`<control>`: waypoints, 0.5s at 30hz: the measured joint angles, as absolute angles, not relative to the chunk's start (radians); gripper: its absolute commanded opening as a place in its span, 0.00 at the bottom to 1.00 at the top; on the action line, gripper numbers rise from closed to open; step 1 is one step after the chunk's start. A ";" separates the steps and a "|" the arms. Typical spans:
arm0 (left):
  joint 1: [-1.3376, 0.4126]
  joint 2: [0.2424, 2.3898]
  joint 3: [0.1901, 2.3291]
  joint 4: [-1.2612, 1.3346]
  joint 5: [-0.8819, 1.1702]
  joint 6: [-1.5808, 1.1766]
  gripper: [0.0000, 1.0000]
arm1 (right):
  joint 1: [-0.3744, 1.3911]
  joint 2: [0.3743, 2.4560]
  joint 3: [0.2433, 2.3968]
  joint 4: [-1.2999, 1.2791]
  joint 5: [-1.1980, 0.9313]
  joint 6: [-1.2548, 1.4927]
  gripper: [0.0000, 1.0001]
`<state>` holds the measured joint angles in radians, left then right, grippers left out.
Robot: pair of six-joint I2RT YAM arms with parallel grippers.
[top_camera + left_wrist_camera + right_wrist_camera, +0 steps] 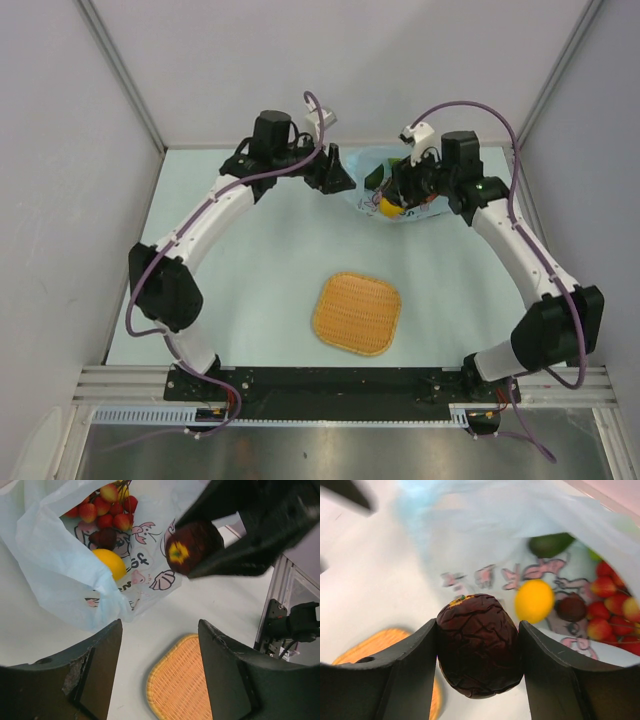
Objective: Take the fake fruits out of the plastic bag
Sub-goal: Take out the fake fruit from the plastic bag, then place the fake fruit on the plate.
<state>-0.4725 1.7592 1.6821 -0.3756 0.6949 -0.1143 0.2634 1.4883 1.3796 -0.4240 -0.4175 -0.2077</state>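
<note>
Plum (479, 650) is pinched across its middle by the right gripper (478, 629), the jaws set as wide as the fruit, at the mouth of the bag (55, 575); whether it is fully clear of the film cannot be told. Beyond the fingertips, inside the bag, a lemon (534, 600), a second plum (571, 608), berries (610, 610) and an avocado (550, 544) are seen. The left gripper (160, 626) is held wide and empty, with the bag ahead of it, untouched, and the tray (180, 685) below its fingers. Several risks are judged from this. The round, wrinkled plum is gripped at only two small patches, so it could be rolled out of the pinch by a quick swing. Since the bag is pinned by nothing, it could be dragged along or folded shut. The two grippers are close together, so a knock could be caused by a careless crossing path. If released from height, the plum could be sent rolling away.
</note>
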 measured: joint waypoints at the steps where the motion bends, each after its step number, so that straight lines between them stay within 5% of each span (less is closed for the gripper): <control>1: -0.470 1.743 1.680 -0.376 0.698 -0.118 0.68 | 0.290 1.462 1.380 -0.452 -0.425 -0.222 0.36; 15: -0.414 1.441 1.619 -0.602 0.587 0.125 0.69 | 0.708 1.422 1.256 -0.709 -0.208 -0.525 0.28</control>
